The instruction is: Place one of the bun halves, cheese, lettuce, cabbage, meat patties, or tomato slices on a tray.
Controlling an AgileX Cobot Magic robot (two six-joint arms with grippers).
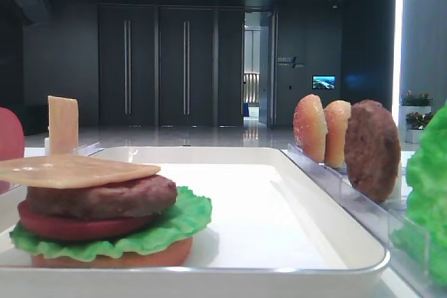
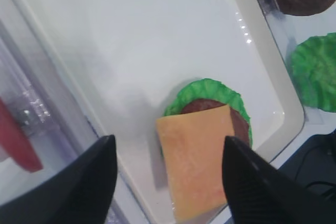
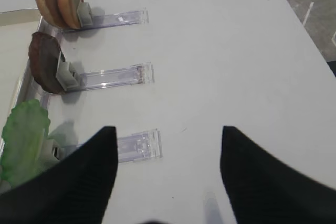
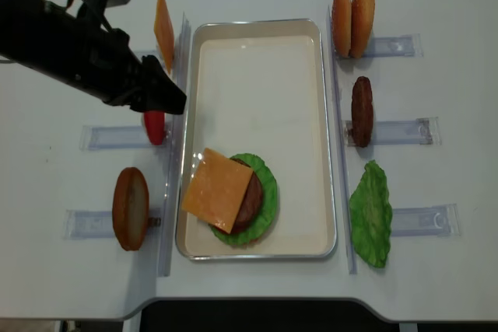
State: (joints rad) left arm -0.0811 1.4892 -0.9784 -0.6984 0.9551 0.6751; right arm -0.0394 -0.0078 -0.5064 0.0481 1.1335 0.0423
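The thin pale orange-tan square cheese slice [image 4: 217, 190] is lying on top of the stack at the near-left end of the large white rectangular tray [image 4: 257, 68], over a dark brown round patty [image 1: 105, 197], a dull-red tomato slice [image 1: 70, 227], ruffled green lettuce [image 4: 268, 192] and a flat orange bun base [image 1: 119, 257]. It is sitting askew, one corner overhanging the tray's left rim. The left tool [image 2: 168, 177] is hanging spread wide and empty, the slice lying right between its fingers in the wrist view; overhead, it is hovering at the tray's left edge, up-left of the stack. The right tool [image 3: 168, 166] is also standing open, over bare white tabletop [image 3: 220, 51] beside the clear racks, so the left arm is nearer. How far above the cheese the left tool hangs is hard to judge, and the right arm is not showing overhead.
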